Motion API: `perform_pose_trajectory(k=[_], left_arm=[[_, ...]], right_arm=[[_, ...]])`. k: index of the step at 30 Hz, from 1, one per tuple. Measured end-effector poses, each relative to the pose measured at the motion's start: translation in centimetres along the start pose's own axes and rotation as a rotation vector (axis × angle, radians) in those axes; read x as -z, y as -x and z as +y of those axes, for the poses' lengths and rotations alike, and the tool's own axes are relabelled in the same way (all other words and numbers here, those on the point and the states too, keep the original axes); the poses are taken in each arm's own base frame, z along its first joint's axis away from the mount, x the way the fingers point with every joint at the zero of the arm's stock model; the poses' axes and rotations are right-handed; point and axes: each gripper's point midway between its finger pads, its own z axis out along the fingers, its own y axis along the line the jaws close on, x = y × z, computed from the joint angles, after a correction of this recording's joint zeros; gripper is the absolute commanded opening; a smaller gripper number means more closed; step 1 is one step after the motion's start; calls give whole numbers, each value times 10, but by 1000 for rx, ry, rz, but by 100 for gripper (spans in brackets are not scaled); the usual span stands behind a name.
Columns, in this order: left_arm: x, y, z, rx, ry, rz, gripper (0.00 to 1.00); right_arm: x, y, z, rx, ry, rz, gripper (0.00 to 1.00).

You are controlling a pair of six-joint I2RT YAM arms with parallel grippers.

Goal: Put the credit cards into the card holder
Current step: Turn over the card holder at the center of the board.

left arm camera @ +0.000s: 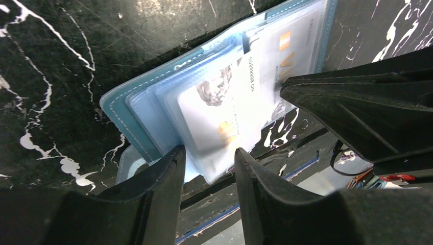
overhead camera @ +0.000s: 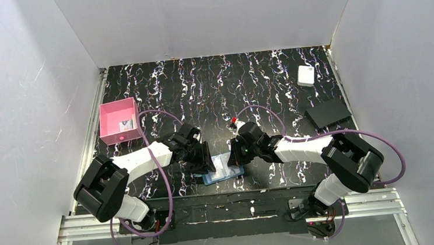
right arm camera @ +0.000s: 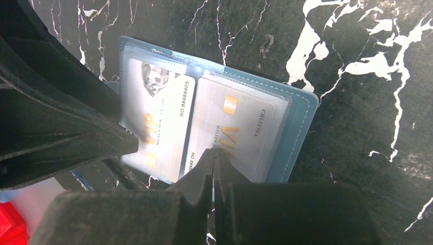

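Observation:
The card holder (overhead camera: 223, 170) lies open near the table's front edge, a teal wallet with clear sleeves. Two pale credit cards sit in its sleeves, one (right arm camera: 158, 122) on the left half and one (right arm camera: 245, 127) on the right half. My left gripper (left arm camera: 207, 159) is open, its fingers standing either side of the near edge of the left card (left arm camera: 214, 112) and its sleeve. My right gripper (right arm camera: 214, 152) is shut, its tips resting on the right card's near edge. In the top view the left gripper (overhead camera: 205, 163) and right gripper (overhead camera: 236, 156) flank the wallet.
A pink square tray (overhead camera: 119, 119) stands at the left, with a small item inside. A white box (overhead camera: 306, 75) lies at the back right and a flat black rectangle (overhead camera: 328, 114) sits at the right edge. The wallet lies just short of the table's front rail (overhead camera: 227, 206).

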Motion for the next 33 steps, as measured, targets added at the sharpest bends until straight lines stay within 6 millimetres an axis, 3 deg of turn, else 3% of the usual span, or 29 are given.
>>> perform_pose_trajectory(k=[9, 15, 18, 27, 33], left_arm=[[2, 0, -12, -29, -36, -14, 36], [6, 5, -23, -46, -64, -30, 29], [6, 7, -27, -49, -71, -35, 36], [3, 7, -34, -66, -78, -28, 40], [0, 9, -35, -69, -77, -25, 46]], right_arm=[[-1, 1, 2, -2, 12, -1, 7], [-1, 0, 3, -4, 14, 1, 12], [-1, 0, 3, -6, 14, 2, 17], [4, -1, 2, -8, 2, 5, 25], [13, -1, -1, -9, -21, 4, 38]])
